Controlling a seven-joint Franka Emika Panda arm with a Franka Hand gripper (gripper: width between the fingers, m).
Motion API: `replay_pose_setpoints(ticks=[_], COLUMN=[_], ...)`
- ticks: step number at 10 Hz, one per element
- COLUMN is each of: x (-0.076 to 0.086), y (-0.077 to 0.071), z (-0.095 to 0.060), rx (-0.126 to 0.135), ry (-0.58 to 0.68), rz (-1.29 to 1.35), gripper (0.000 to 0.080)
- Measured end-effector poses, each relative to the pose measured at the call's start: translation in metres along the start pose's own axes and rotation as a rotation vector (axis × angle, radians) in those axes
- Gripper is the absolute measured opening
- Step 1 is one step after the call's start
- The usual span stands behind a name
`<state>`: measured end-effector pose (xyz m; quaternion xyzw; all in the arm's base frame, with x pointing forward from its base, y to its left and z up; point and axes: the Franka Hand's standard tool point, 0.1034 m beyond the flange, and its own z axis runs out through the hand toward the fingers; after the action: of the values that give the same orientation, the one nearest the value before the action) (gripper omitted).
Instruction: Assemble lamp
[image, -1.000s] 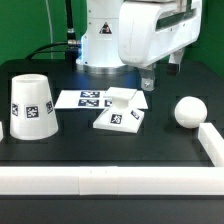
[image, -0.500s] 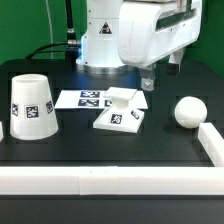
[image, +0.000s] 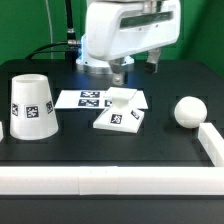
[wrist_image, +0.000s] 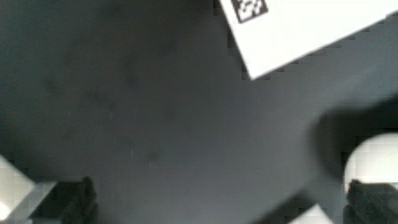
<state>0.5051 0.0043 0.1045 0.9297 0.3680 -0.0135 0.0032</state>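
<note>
We see the gripper with its fingers spread wide and nothing between them. The shade stands at the exterior view's left. The base lies mid-table, and the bulb rests apart at that view's right.

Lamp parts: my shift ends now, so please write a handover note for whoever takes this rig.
Tool: open, empty, raised off the table.
Base: mid-table, by the marker board.
Shade: standing wide end down, exterior view's left.
Bulb: loose on the table, exterior view's right.
Done: nothing joined; all three parts apart.
Left: probably bulb onto base, then shade over it.
</note>
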Motion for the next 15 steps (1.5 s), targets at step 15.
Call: replay_pose_setpoints(ticks=[15], x=[-0.022], y=[-0.016], z=[0.018], rx=[0.055], ry=[-0.027], rz=[0.957], gripper=[0.07])
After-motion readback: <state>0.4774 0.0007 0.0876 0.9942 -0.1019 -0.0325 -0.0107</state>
